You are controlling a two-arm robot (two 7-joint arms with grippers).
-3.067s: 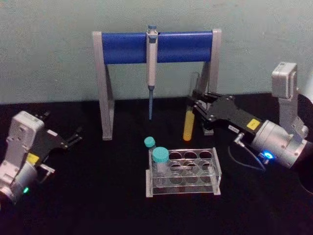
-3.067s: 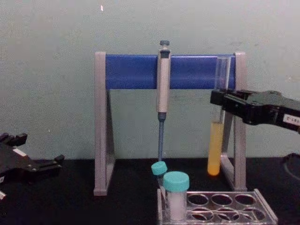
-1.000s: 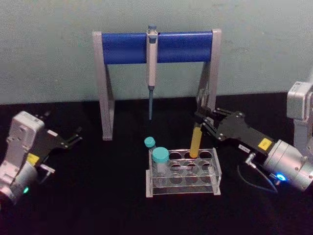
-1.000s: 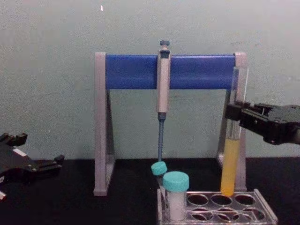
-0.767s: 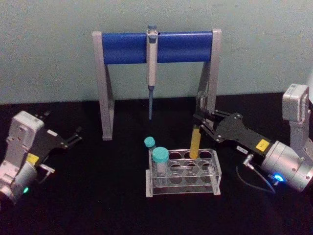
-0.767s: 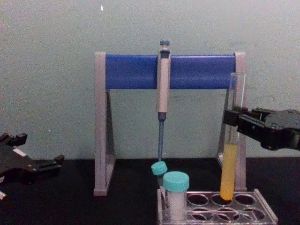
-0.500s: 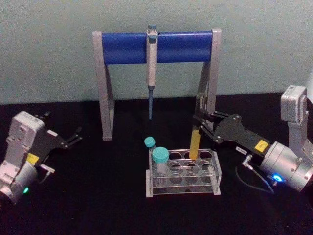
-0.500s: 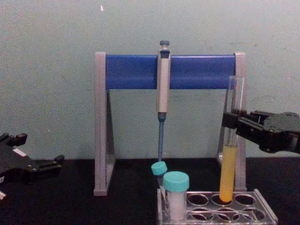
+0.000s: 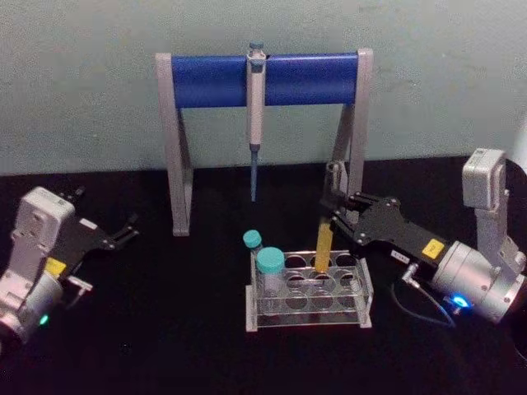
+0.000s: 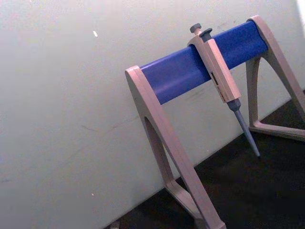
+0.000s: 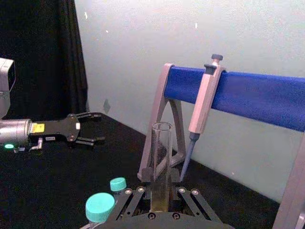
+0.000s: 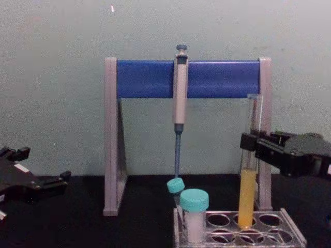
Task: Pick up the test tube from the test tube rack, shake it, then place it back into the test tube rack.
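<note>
The test tube [image 9: 324, 240] is a thin clear glass tube with yellow-orange liquid in its lower part. It stands nearly upright, its round bottom inside a back-row hole of the translucent test tube rack [image 9: 329, 311]. My right gripper [image 9: 333, 210] is shut on the tube's clear upper part, above the liquid. From the chest the tube [image 12: 247, 196] dips into the rack [image 12: 289, 235], held by the right gripper [image 12: 251, 145]. In the right wrist view the tube [image 11: 161, 157] rises between my fingers [image 11: 138, 194]. My left gripper [image 9: 128, 230] rests open at the far left.
Two teal-capped vials [image 9: 269, 265] sit in the rack's left end. Behind stands a tall grey-legged stand with a blue crossbar [image 9: 263, 80], a grey-blue pipette [image 9: 254, 115] hanging from it. The stand's right leg [image 9: 356, 156] is just behind the tube.
My right gripper has come down and slightly toward me with the tube. The tube's bottom has sunk from above the rack's rim into a back-row hole. The left arm has not moved.
</note>
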